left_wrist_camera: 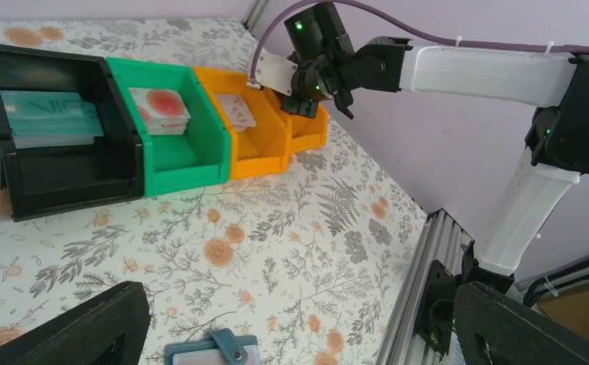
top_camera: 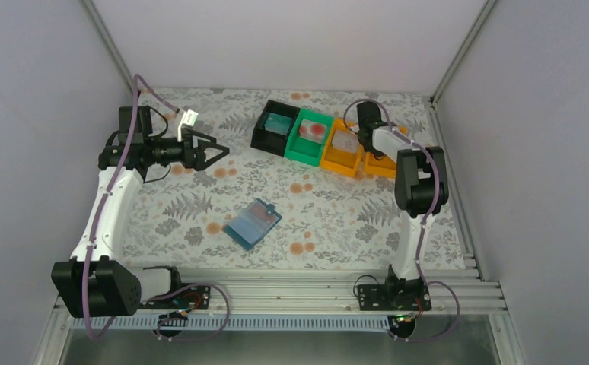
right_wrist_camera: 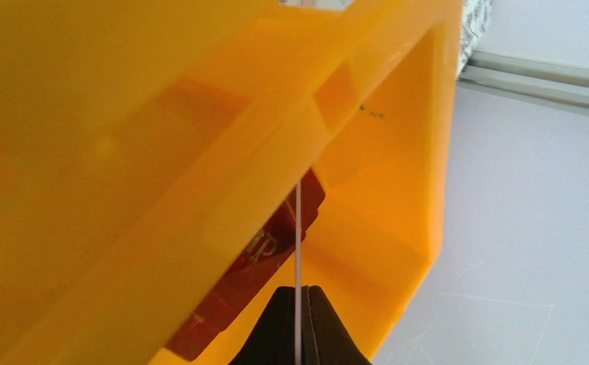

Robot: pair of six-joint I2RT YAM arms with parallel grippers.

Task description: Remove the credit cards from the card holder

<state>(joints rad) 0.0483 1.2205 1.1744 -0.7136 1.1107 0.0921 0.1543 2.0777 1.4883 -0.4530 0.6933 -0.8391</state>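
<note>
The top camera looked down from above the near edge over the whole table point(top_camera: 337, 220). The left wrist camera, raised well above the table, faced the far-right bins point(left_wrist_camera: 185, 171), which both shared. The right wrist camera sat tight against an orange bin point(right_wrist_camera: 200, 114).

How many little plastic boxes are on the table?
4, in one far row: black bin, green bin, orange bin, then a second orange bin partly hidden by the right arm.

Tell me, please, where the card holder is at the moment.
In the top view, the card holder lies on the table near its middle, between the black bin and the near edge.
</note>
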